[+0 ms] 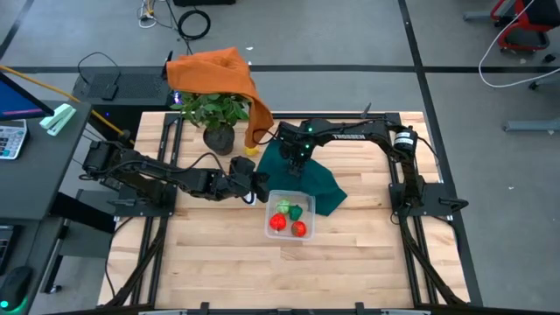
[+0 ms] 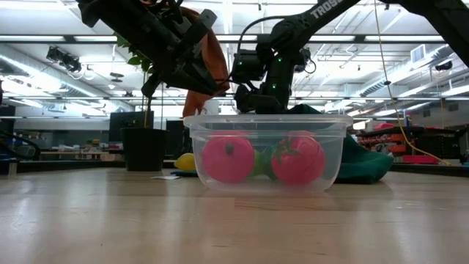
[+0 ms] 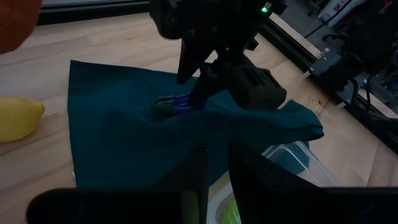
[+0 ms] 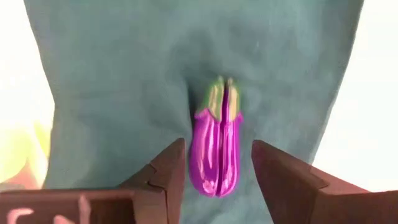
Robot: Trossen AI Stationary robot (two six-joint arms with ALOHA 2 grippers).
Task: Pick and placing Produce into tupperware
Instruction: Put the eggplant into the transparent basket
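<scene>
Just above centre of the high view, the right claw (image 1: 296, 163) hangs over the dark green cloth (image 1: 324, 185), its fingers apart and straddling a purple toy eggplant (image 4: 217, 151) that lies in a fold of the cloth; the fingers flank the eggplant lengthwise without pressing it, which looks like the set-up for closing on its narrow sides. The left claw (image 1: 260, 189) sits just left of the clear tupperware (image 1: 290, 229), fingers close together and holding nothing, apparently waiting out of the way. The tupperware lies at centre on the wooden tabletop (image 1: 219, 262), its upper edge against the cloth, and already holds two red pieces and two green ones. A yellow lemon (image 3: 17, 117) rests beside the cloth.
</scene>
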